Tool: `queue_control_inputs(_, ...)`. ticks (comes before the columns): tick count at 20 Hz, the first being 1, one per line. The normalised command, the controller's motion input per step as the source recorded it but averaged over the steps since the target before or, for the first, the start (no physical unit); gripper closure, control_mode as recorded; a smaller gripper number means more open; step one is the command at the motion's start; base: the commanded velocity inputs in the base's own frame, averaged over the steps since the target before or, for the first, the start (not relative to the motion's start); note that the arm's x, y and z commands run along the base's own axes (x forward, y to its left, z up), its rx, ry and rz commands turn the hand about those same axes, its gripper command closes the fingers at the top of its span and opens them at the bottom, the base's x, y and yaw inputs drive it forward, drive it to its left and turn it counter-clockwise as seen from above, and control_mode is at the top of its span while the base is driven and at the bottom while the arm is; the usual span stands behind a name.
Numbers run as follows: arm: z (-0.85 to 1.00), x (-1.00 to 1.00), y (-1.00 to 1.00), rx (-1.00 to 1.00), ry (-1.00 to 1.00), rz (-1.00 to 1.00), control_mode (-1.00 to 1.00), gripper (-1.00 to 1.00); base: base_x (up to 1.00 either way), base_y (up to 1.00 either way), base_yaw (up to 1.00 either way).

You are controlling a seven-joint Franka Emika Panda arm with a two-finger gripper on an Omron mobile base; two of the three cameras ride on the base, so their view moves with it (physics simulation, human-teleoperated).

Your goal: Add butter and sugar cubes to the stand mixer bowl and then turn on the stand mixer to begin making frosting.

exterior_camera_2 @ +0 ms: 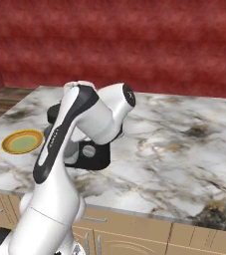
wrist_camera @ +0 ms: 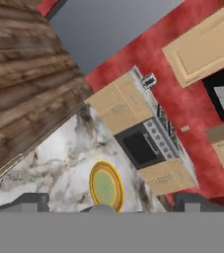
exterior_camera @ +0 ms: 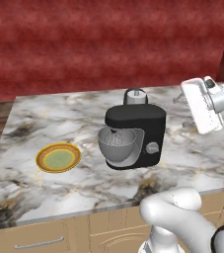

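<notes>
arm: raised, elbow bent high | wrist: rolled, hand tilted sideways | jaws: tips spread wide apart, nothing between

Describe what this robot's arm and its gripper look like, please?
The arm is made of smooth, rounded, glossy white segments with dark bands at the joints and a long black stripe along one segment. Its hand is a boxy white block on a grey wrist. The gripper ends in two small dark grey fingers. No cables or markings show.

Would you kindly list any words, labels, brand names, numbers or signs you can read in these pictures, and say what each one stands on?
There are none to read.
The stand mixer, its side knob and the stand mixer bowl carry no marking.
The yellow-rimmed plate is plain.
The stove's control panel shows small marks, too blurred to read.
</notes>
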Motion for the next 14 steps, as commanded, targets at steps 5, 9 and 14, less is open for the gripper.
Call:
queue_control_inputs(5, 0.00, 0.00, -0.01, -0.08, -0.19, 0.33, -1.00, -1.00, 0.00, 0.00, 0.00)
queue_control_inputs(9, 0.00, 0.08, -0.06, -0.11, -0.20, 0.36, -1.00, 1.00, 0.00, 0.00, 0.00)
queue_control_inputs(14, -0.10, -0.08, -0.01, -0.21, -0.32, 0.32, -1.00, 1.00, 0.00, 0.00, 0.00)
